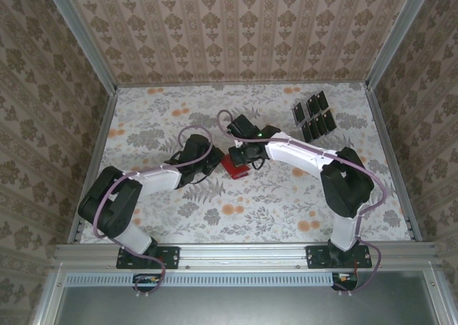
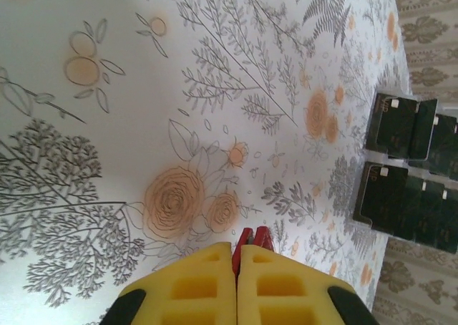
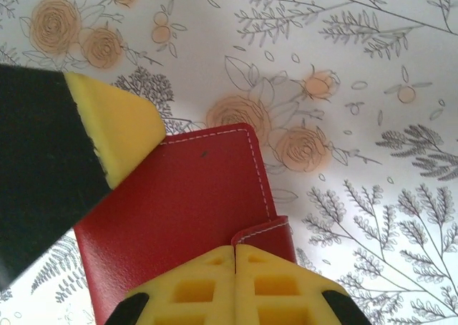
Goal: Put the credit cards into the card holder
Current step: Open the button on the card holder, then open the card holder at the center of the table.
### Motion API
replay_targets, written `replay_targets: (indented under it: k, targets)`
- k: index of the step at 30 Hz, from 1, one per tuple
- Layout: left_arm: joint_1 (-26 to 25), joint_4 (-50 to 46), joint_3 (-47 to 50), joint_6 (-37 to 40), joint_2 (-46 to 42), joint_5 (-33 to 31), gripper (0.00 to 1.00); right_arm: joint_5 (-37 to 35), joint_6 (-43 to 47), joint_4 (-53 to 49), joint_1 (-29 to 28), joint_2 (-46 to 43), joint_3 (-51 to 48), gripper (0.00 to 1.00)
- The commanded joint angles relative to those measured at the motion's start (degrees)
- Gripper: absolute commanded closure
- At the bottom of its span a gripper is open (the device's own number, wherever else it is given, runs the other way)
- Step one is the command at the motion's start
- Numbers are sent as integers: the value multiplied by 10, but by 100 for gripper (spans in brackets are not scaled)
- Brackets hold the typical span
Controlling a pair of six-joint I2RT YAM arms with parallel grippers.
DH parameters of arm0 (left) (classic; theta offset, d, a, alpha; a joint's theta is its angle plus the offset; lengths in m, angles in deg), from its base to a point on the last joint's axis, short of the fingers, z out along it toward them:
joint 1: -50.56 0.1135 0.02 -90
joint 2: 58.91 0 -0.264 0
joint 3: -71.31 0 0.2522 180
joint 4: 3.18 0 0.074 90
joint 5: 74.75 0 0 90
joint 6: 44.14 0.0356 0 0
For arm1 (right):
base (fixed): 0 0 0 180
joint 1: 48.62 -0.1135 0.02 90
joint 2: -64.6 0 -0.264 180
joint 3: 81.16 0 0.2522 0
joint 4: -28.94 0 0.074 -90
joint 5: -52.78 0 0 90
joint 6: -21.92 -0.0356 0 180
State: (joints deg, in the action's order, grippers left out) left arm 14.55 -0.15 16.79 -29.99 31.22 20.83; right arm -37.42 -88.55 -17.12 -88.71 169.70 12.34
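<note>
At table (image 1: 286, 203) centre-left, my left gripper (image 2: 236, 248): pads pressed together, with a sliver of red nipped between the tips, which is the edge of the wallet (image 2: 252, 236). In the right wrist view, one of its yellow pads lies over the wallet's upper-left corner.

Wallet: folded, red, held up above the floral table. In the top view it sits between my two grippers and touches both.

My right gripper (image 3: 235, 248): pads together, tips on the small red tab at the wallet's right edge, pinching it as far as I can tell.

Cards (image 1: 313, 116): black, in two rows, further right and toward the far wall. Well apart from the wallet and both grippers.
</note>
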Motion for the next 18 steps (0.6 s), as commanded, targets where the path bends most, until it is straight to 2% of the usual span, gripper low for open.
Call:
replay_targets:
  k: [1, 7, 8, 10, 12, 14, 18]
  targets:
    - [14, 6, -12, 25, 13, -3, 100, -12, -25, 10, 33, -58, -49, 100]
    - [33, 18, -24, 57, 48, 36, 100, 9, -43, 41, 58, -105, -119, 100]
    - [36, 19, -27, 62, 57, 45, 97, 17, -45, 45, 58, -109, -123, 100]
    - [41, 23, -33, 75, 68, 57, 81, 38, -52, 52, 58, -116, -129, 100]
    - [49, 18, -35, 88, 73, 65, 55, 56, -62, 60, 58, -123, -131, 100]
    - [56, 2, -38, 104, 69, 69, 45, 71, -67, 62, 57, -130, -130, 100]
    - [61, -51, -52, 142, 50, 71, 36, 93, -79, 69, 57, -144, -127, 100]
